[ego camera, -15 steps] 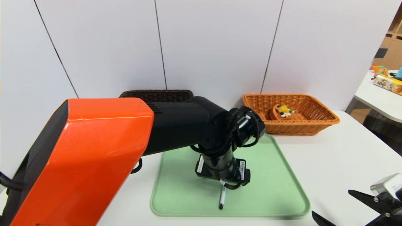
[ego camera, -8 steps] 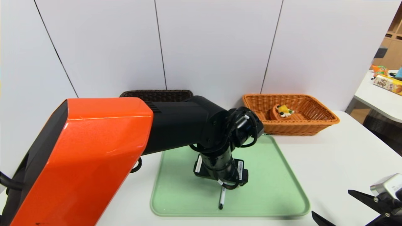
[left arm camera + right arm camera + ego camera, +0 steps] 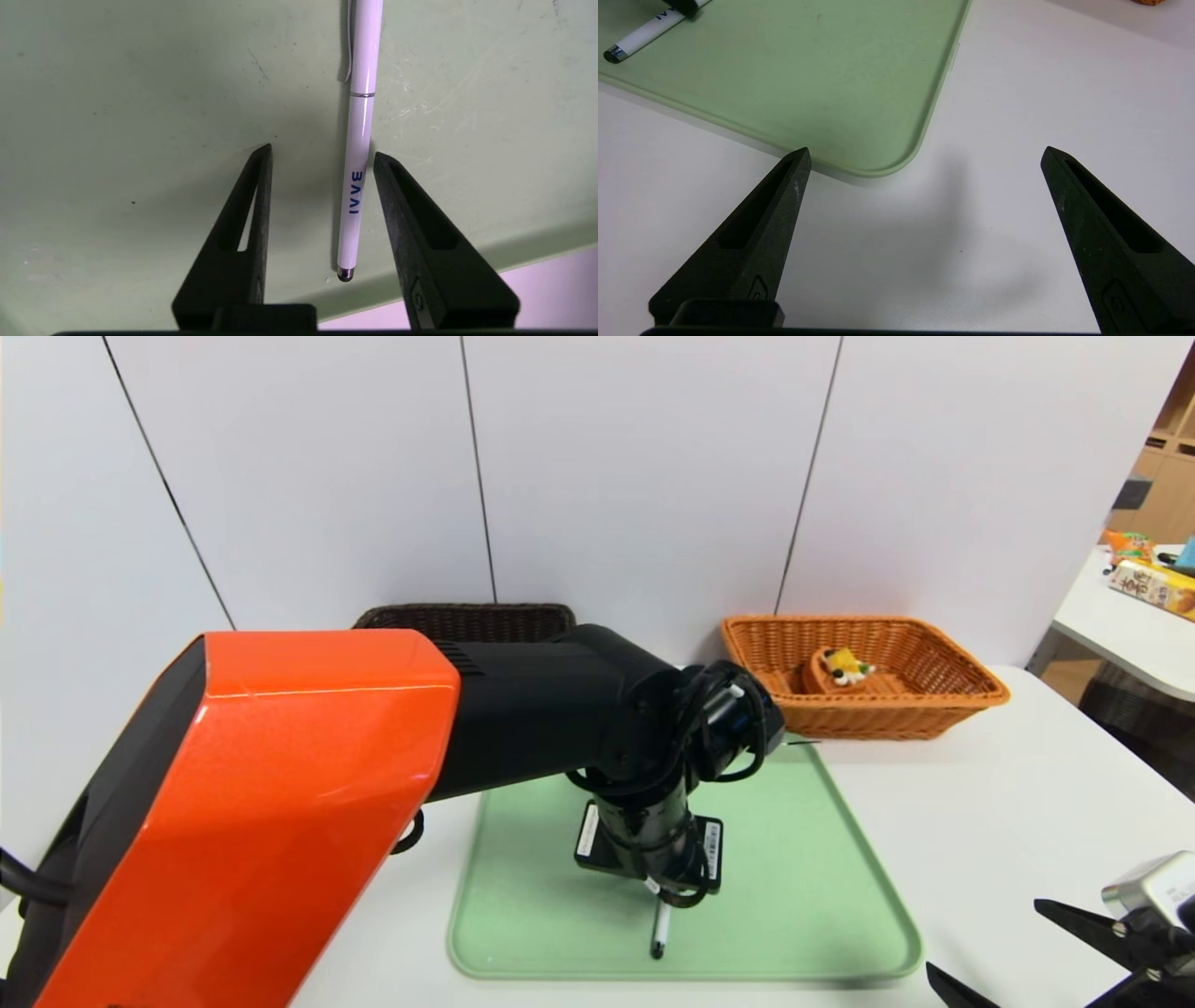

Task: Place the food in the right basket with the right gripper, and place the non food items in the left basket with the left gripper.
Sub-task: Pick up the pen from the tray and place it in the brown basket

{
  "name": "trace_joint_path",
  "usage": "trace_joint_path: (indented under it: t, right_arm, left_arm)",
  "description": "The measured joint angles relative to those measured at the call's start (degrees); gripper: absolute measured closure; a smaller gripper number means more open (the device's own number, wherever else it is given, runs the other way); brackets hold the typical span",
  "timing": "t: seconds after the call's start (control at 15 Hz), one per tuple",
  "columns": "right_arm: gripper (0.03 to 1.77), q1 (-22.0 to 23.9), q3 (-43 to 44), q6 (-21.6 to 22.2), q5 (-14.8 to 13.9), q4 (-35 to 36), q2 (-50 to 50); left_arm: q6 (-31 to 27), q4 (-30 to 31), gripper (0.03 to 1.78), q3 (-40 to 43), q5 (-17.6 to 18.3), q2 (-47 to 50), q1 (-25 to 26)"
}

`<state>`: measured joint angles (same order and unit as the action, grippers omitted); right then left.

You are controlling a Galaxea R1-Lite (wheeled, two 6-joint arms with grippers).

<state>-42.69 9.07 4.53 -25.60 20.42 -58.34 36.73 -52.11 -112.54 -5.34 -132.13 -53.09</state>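
Slim white pen with dark tip (image 3: pixel 357 154): on pale green plastic tray (image 3: pixel 803 896), near its front edge. Left gripper (image 3: pixel 322 154) has sunk lower, jaws part-open astride the pen, nothing held; grasp imminent. Right gripper (image 3: pixel 924 156): parked at table's front right corner, jaws wide, empty.

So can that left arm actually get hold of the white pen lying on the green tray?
Probably yes. The left gripper hangs right over the pen, jaws open on either side of it, and nothing on the tray blocks the way.

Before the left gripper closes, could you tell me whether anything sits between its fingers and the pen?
Nothing visible does. The left gripper is open over the green tray, and the pen lies flat between its fingers, nearer one of them, with only bare tray around it.
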Motion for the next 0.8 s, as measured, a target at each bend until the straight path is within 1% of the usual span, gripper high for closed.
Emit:
trace_joint_path:
  t: [0.07, 0.33, 0.6, 0.67, 0.8]
  right_arm:
    - [0.1, 0.0, 0.0, 0.0, 0.0, 0.0, 0.0]
    - [0.1, 0.0, 0.0, 0.0, -0.1, -0.2, 0.4]
    - [0.1, 0.0, 0.0, -0.1, -0.1, -0.2, 0.7]
    - [0.1, 0.0, 0.0, -0.1, -0.1, -0.2, 0.8]
    - [0.1, 0.0, 0.0, -0.1, -0.1, -0.2, 0.8]
  left_arm:
    - [-0.2, -0.6, 1.76, 0.0, 0.1, 0.0, -0.1]
    - [-0.4, -3.1, 1.76, 0.0, -0.1, 0.0, -0.7]
    - [-0.7, -3.5, 1.76, 0.0, -0.4, 0.5, -1.3]
    - [-1.5, -3.6, 1.76, 0.0, -1.1, 1.0, -1.4]
    - [-4.5, -3.8, 1.76, 0.2, -3.8, 2.6, -1.5]
